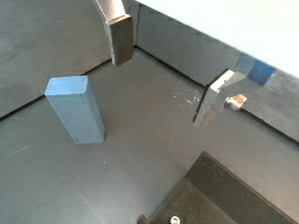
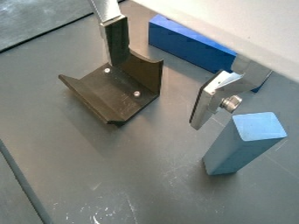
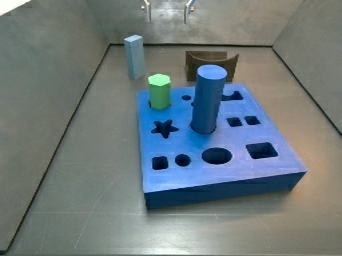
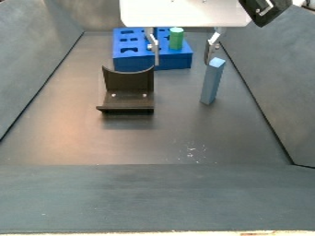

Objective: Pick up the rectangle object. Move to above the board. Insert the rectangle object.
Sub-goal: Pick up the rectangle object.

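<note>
None of the three task steps is done yet, as far as I can judge: the rectangle object [image 4: 215,80] stands upright and free on the dark floor, untouched. Reading a side view from left to right, I see the fixture [image 4: 127,90] on the floor, then the gripper [image 4: 185,43] hanging above the floor with its silver fingers [image 4: 154,52] spread wide and nothing between them, then the light-blue bar just beside the right-hand finger, outside the gap. Behind them sits the board [image 4: 133,48] near the far wall. Both wrist views agree: the fingers [image 1: 121,39] are open and empty, and the rectangle object [image 1: 75,108] stands off to one side of them, not between the pads; in a wrist view the bar [image 2: 242,144] is close to one finger [image 2: 215,99] but apart from it. In a side view the board [image 3: 221,160] already carries a dark-blue cylinder [image 3: 207,98] and a green hexagonal peg [image 3: 160,92], with several shaped holes open; the bar [image 3: 134,56] stands behind its far-left corner. I judge the remaining work to be everything: centre the jaws over the bar, close, lift, carry to above the board, insert. Which hole fits the bar I cannot tell from here.
</note>
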Motion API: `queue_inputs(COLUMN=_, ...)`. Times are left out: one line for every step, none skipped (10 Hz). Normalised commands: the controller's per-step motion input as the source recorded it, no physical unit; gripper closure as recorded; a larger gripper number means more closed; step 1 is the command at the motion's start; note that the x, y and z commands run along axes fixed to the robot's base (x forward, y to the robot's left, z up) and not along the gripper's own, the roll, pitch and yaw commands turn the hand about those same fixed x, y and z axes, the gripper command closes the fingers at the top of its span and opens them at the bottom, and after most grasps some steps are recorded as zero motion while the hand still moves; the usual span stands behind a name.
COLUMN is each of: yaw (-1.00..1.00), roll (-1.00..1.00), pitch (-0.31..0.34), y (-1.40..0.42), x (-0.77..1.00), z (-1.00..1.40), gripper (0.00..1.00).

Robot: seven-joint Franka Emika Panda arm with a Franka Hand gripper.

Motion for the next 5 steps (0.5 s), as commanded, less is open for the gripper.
queue_inputs(yaw=0.0, roll=0.0, pitch=0.0, y=-0.01, x=-0.05, z=0.0, gripper=0.0)
queue_inputs(yaw=0.0, roll=0.0, pitch=-0.006, y=-0.21, x=-0.21, z=-0.15, gripper=0.0)
queue_inputs(yaw=-0.02, roll=0.0, pitch=-0.026, y=-0.51, x=-0.35, z=-0.43, gripper=0.0)
queue_inputs(yaw=0.0, roll=-0.09, pitch=-0.011, y=-0.35, x=-0.26, z=-0.38, gripper=0.0)
queue_inputs(yaw=0.0, roll=0.03, pitch=0.0, y=0.0, x=0.0, z=0.0, gripper=0.0)
